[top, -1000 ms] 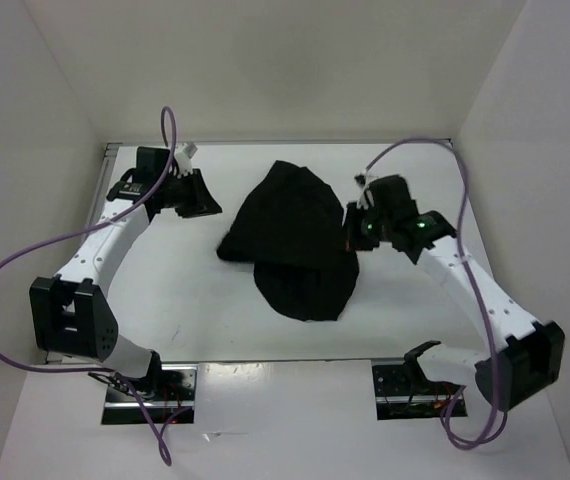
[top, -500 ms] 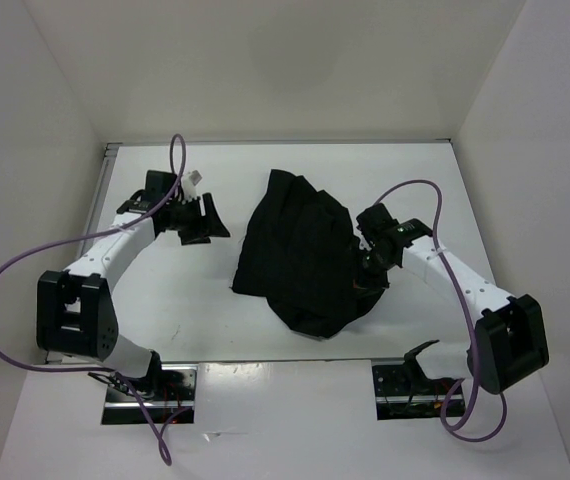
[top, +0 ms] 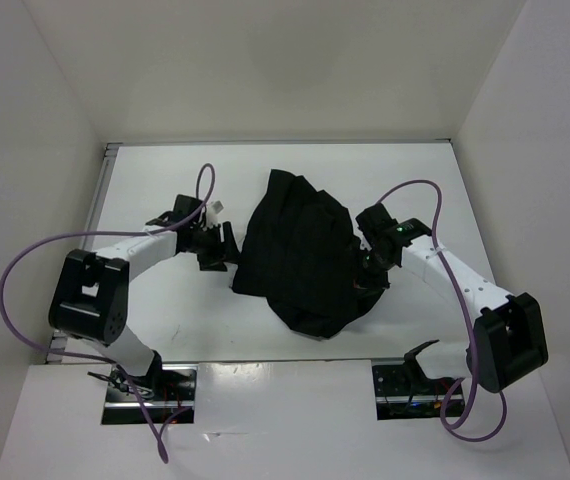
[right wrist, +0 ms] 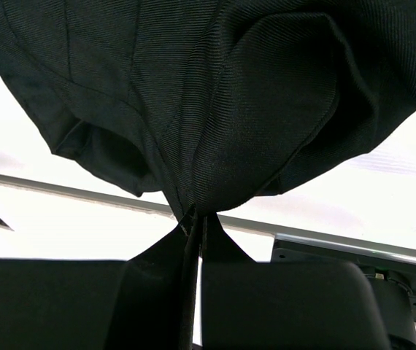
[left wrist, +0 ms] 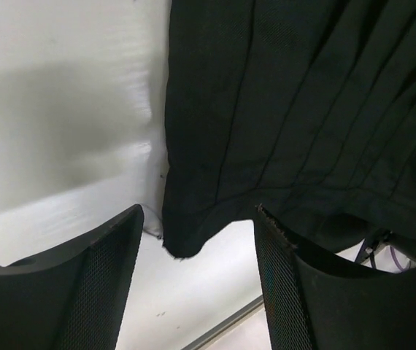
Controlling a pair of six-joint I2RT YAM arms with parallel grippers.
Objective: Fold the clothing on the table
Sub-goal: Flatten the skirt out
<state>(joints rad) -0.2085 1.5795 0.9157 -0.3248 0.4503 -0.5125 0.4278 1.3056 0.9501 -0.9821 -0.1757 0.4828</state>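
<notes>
Clothing (top: 300,255): black and pleated, bunched in an uneven heap near the middle of the table (top: 165,310) — not yet folded.
Hem corner (left wrist: 179,244): loose, resting on the white surface at the left side of the heap.
Left gripper (left wrist: 197,219): jaws apart, nothing between the pads; hem corner just in front, in line with the gap, apparently not touched.
Right gripper (right wrist: 193,219): jaws together, clamped on a pinch of fabric at the right edge of the heap.
Step in hand, as judged: catching the left corner while the right side is pinched.
Doing it well: stay low along the table, slide one finger under the hem, close only when the corner sits deep between the pads — take the edge, not a pleat from the middle.
Risk: pushing the corner away instead of catching it.
</notes>
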